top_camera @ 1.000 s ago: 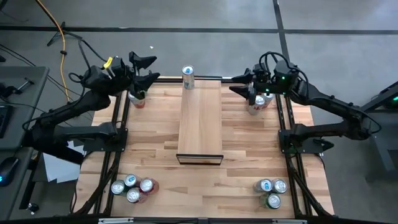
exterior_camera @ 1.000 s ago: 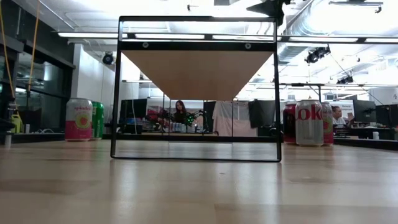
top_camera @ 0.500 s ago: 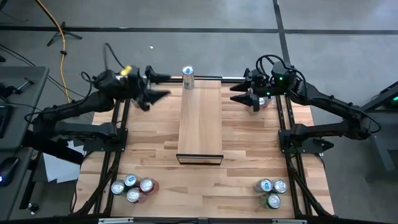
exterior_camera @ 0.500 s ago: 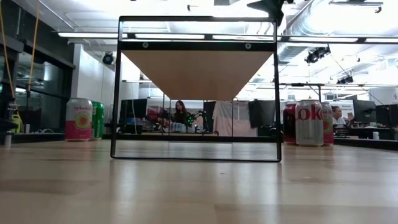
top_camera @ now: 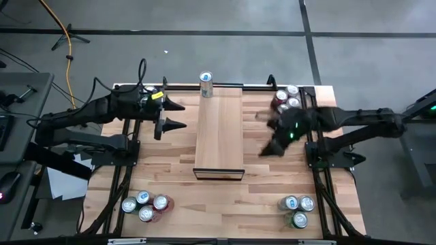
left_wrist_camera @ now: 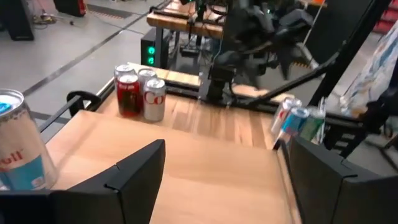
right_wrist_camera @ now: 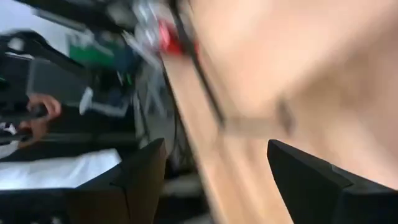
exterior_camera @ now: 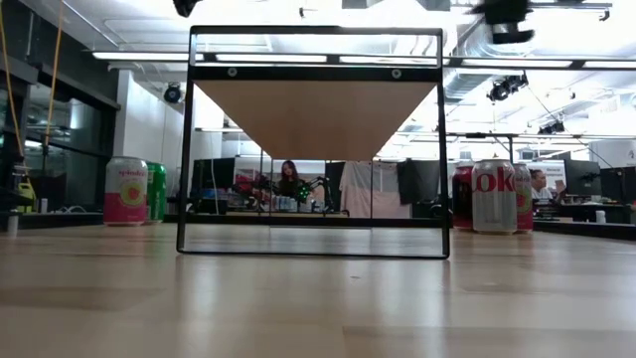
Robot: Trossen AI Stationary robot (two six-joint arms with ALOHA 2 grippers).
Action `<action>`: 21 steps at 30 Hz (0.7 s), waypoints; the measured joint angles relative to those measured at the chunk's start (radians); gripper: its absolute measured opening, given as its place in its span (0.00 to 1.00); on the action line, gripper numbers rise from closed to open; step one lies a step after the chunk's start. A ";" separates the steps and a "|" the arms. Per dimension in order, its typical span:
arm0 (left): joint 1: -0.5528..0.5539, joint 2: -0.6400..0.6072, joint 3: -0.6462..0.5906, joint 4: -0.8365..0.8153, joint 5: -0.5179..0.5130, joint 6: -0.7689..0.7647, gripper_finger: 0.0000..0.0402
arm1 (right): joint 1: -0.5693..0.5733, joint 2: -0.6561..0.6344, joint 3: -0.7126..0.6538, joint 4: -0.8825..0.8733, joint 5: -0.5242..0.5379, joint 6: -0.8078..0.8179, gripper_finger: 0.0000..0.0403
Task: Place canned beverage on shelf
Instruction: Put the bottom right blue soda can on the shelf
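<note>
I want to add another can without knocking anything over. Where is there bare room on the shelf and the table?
The shelf is bare from the single can at its far end to its dark-framed near end. The near table edge between the left can cluster and the right can cluster is free. Both far corners are crowded: left pincer, right pincer and the far-right cans.

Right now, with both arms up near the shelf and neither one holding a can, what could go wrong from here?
The left gripper, open and empty, hangs beside the shelf near the one can standing at its far end; a careless sweep could topple that can. The right gripper, also open, is blurred with motion beside the shelf's other long edge and could clip it. The red and silver cans sit close behind that arm and could get knocked.
</note>
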 joint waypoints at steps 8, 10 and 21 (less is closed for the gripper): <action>0.000 -0.005 -0.001 -0.058 0.000 0.095 0.68 | 0.310 0.092 0.000 -0.070 0.003 0.479 0.66; 0.000 -0.005 -0.001 -0.062 0.000 0.095 0.68 | 0.361 0.125 0.026 -0.108 0.003 0.529 0.66; 0.000 -0.001 -0.001 -0.061 -0.001 0.085 0.68 | 0.493 0.401 0.616 -0.820 0.231 0.446 0.66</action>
